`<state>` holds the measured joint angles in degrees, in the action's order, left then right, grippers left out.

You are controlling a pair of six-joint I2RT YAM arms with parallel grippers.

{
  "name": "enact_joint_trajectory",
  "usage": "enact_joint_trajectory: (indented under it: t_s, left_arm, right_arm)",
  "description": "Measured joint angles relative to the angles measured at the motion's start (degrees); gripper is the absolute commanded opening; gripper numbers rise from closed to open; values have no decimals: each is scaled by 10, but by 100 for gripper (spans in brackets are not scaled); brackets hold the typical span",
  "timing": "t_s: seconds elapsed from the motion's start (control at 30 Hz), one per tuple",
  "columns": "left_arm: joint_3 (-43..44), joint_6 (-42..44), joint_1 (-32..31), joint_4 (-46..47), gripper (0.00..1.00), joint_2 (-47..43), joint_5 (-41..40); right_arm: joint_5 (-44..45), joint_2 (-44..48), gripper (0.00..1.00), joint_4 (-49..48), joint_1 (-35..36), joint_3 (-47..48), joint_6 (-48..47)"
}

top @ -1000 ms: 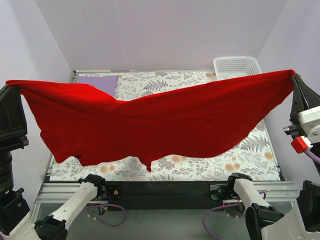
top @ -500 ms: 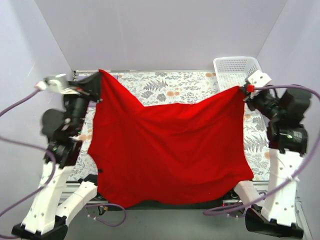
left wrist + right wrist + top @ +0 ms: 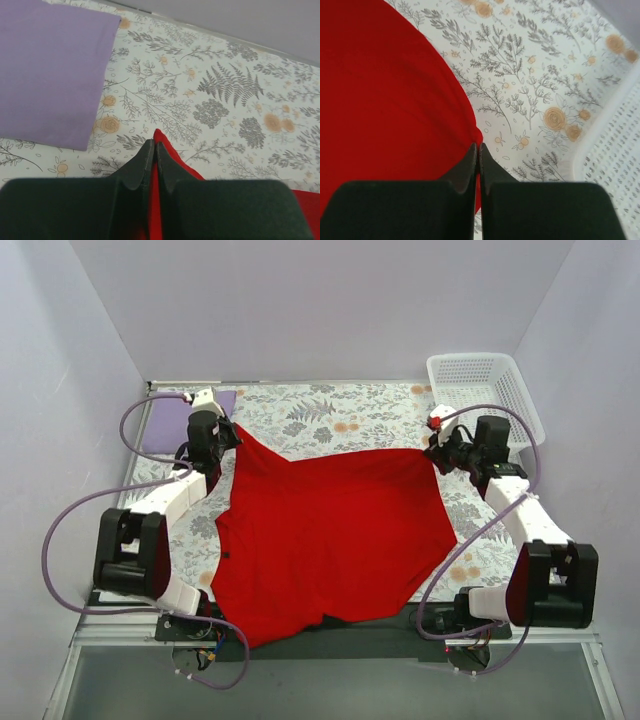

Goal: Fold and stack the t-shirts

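Top external: L hand [image 3: 233,431] & R hand [image 3: 431,450] pinch red t-shirt [image 3: 330,530] far corners.

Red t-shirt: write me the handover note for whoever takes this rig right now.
Left gripper: shut on the red t-shirt, far left corner.
Right gripper: shut on its far right corner.
Red t-shirt: held spread above the table, unfolded.
Lavender t-shirt: done, folded flat at the table's far left corner.
To do: fold the red one, stack the two.
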<state>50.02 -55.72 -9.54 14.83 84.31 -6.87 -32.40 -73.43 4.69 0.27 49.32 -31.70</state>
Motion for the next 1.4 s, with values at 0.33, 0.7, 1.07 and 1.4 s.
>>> enact_joint_trajectory:
  t_s: [0.33,0.7,1.07,1.4]
  left_arm:
    - [68,-9,17,-3,0,-2,39]
    - [121,-87,17,-28,0,-347,66]
    - [394,-116,17,-73,0,-447,104]
    - [431,-114,12,-71,0,-472,118]
  right_arm:
    - [8,-30,1,39,28,77,-24]
    - [26,206,1,233,28,335,-73]
    - [125,276,1,269,23,671,-49]
    - [140,270,1,271,15,690,-43]
